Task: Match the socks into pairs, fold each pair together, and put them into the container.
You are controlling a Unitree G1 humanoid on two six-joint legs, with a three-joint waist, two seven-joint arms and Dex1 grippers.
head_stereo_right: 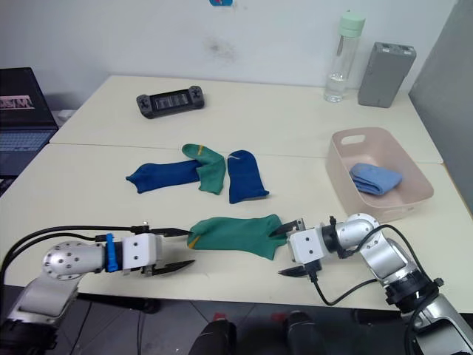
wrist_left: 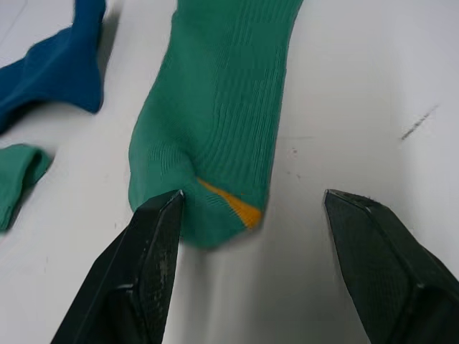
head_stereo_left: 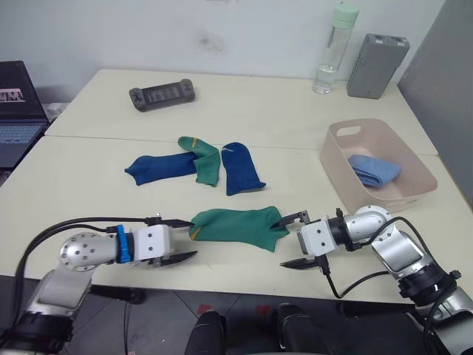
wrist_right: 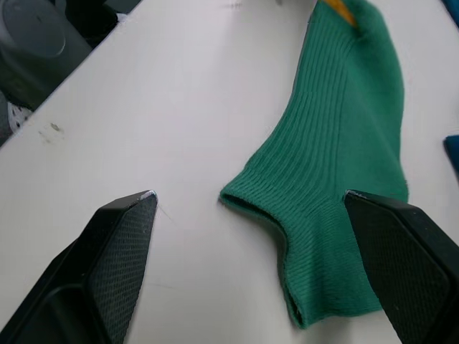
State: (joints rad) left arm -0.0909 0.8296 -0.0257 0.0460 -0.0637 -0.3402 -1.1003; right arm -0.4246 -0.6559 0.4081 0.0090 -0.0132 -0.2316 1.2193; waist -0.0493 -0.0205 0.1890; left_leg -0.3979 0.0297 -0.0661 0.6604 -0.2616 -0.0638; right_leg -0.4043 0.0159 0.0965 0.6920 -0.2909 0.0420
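A green sock (head_stereo_left: pixel 236 225) with a yellow toe mark lies flat near the table's front edge. My left gripper (head_stereo_left: pixel 179 239) is open at its toe end, one fingertip (wrist_left: pixel 168 208) touching the fabric. At the cuff end my right gripper (head_stereo_left: pixel 294 239) stands open, one finger (wrist_right: pixel 380 215) resting against the sock (wrist_right: pixel 344 143). Farther back lie a dark blue sock (head_stereo_left: pixel 159 166), a second green sock (head_stereo_left: pixel 208 160) and another dark blue sock (head_stereo_left: pixel 241 168), the green one overlapping the first. The pale pink container (head_stereo_left: pixel 336 159) at the right holds folded light blue socks (head_stereo_left: pixel 374 170).
A black game controller (head_stereo_left: pixel 162 94) lies at the back. A water bottle (head_stereo_left: pixel 332 52) and a grey ribbed box (head_stereo_left: pixel 377 65) stand at the back right. A laptop (head_stereo_left: pixel 15 111) sits at the far left. A seam between two tabletops runs behind the socks.
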